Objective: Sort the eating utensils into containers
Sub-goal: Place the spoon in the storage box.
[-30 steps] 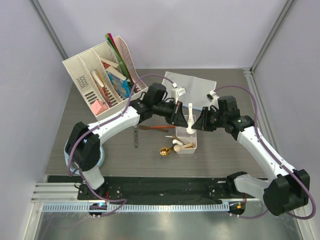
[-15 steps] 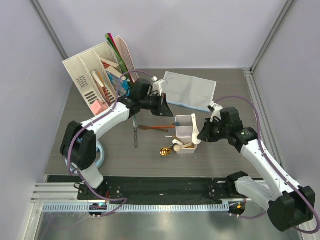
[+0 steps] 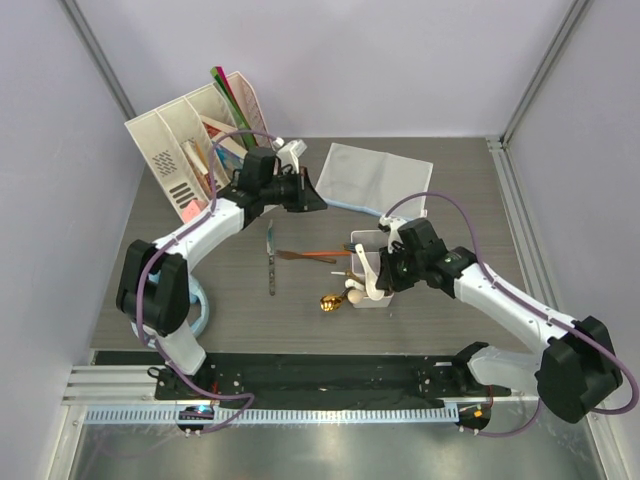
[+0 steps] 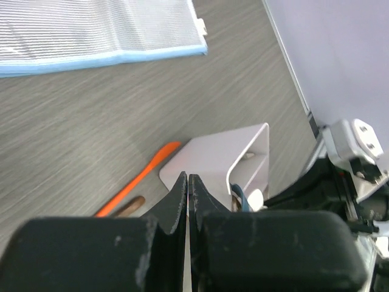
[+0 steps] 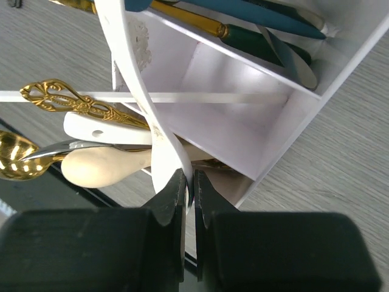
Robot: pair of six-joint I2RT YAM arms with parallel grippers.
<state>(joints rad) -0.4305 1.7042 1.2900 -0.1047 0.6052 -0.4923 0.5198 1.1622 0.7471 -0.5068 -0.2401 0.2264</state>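
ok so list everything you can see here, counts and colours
box: one, white, mid-table, divided
white spoon: one, white, held at box's near end
gold spoon: one, gold, by box's near end
wooden spoon: one, pale, beside it
teal-handled pieces: at least two, teal, box's far compartment
orange-handled utensil: one, orange, table left of box
slim utensil: one, bluish-dark, further left
cloth: one, grey-blue, far side
file rack: one, white, far left
left gripper: shut, empty
right gripper: shut on white spoon

Overhead rear view, close wrist views, apparently sharing box (image 4: 222, 155)
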